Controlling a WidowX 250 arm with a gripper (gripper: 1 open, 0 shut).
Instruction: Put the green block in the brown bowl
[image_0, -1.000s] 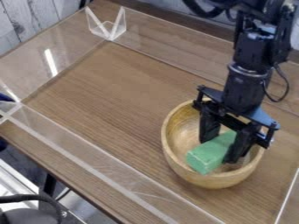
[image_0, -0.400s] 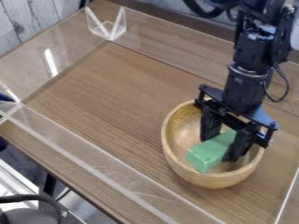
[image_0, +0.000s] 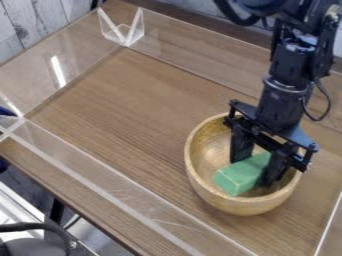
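With the gripper (image_0: 270, 160) spread apart over the green block (image_0: 245, 174), seemingly resting inside the brown bowl (image_0: 214, 150) at lower right, the block could be snagged and dragged out on withdrawal.

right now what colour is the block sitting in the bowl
Bright plain green; the green block shows best in the camera view, inside the brown bowl.

The picture is small and a bit soft, so fine lines look fuzzy. Light is bright and even. White glare streaks sit on the clear wall (image_0: 60, 65) at ten o'clock. The tabletop (image_0: 134, 110) is well lit. A dark shadow lies inside the brown bowl (image_0: 207, 150) under the gripper (image_0: 267, 160). The corner at seven o'clock is dark.
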